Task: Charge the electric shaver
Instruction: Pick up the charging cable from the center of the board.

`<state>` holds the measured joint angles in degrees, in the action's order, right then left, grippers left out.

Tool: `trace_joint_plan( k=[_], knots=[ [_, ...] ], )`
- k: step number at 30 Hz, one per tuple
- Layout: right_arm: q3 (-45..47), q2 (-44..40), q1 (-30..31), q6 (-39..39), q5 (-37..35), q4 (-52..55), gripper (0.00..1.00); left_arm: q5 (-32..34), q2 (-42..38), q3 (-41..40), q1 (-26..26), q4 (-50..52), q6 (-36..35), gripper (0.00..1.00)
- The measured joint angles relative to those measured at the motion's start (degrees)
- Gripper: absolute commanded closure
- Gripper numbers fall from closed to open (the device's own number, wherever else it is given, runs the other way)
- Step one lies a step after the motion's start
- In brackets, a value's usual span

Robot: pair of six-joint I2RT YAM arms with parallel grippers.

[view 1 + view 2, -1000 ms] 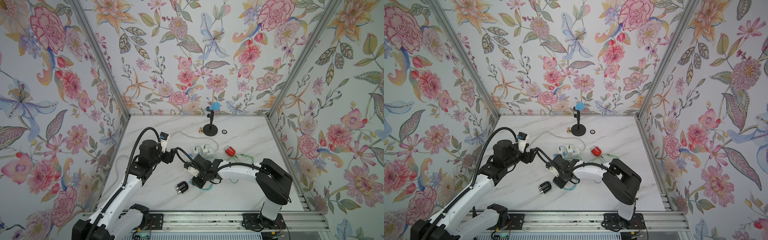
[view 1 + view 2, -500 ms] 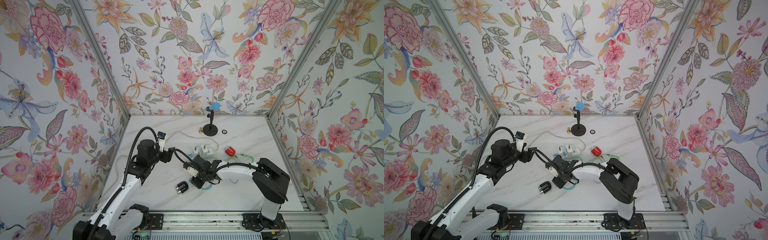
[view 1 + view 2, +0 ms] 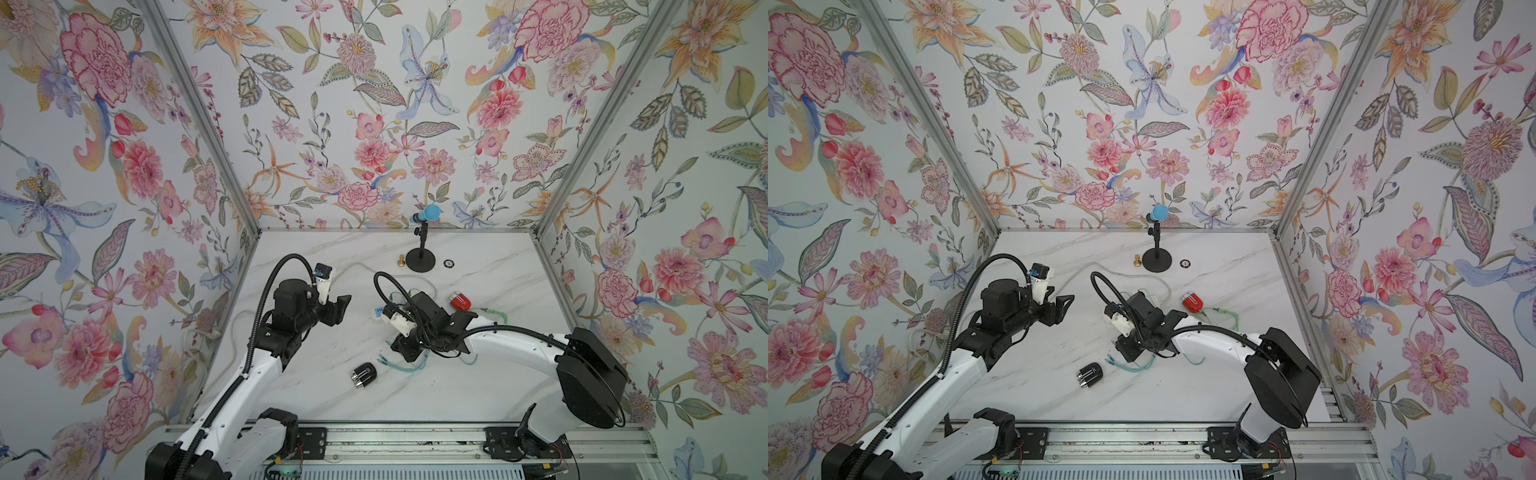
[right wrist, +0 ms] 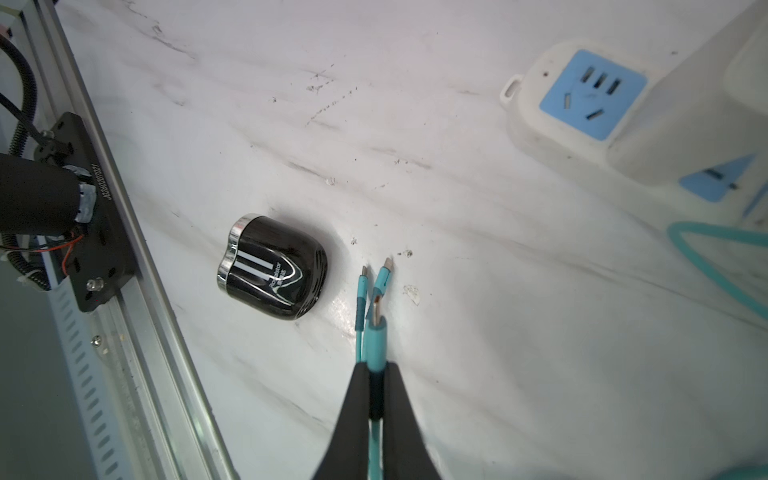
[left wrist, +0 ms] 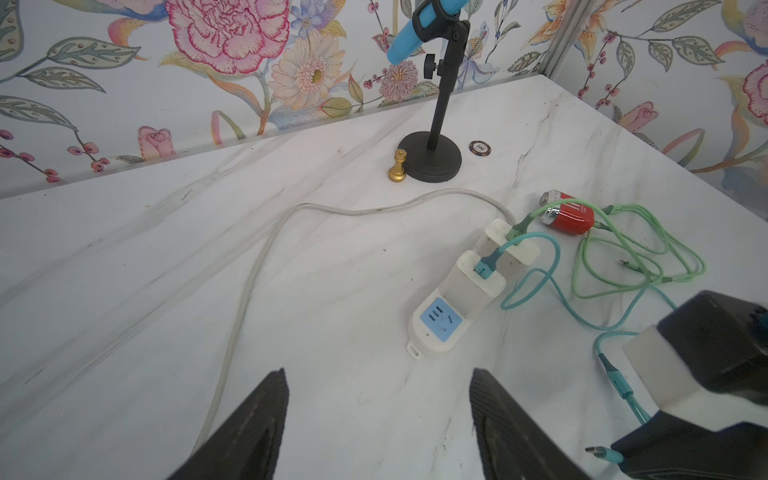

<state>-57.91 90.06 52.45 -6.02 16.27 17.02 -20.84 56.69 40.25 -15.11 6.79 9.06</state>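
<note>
Right claw (image 4: 376, 372) pinches the teal charging cable (image 4: 375, 340) just behind its plug, with the black electric shaver (image 4: 272, 272) lying near the claw tip. Left claw (image 5: 378, 376) stands wide and empty.

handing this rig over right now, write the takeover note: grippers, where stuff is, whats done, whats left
Right gripper: shut on one plug of the teal cable.
Left gripper: open, empty, facing the power strip.
Black shaver: lying beside the cable's two loose plugs, nothing plugged in.
Done: cable's other end sits in a white adapter on the strip; plug gripped.
Left: bring the plug to the shaver's port (not visible) and insert; the left arm may need to steady it.
</note>
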Motion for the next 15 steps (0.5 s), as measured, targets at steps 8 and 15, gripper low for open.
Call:
trace_joint_plan(
  k=[8,15],
  knots=[
    [1.4,-4.1,-1.8,0.0,5.9,-1.0,0.99,-9.7,1.6,0.0,-1.4,-0.3,0.8,0.31],
    [1.5,-7.1,-2.8,0.0,8.1,-1.4,0.99,-17.0,5.2,0.0,-6.8,-0.4,0.4,0.32]
  ],
)
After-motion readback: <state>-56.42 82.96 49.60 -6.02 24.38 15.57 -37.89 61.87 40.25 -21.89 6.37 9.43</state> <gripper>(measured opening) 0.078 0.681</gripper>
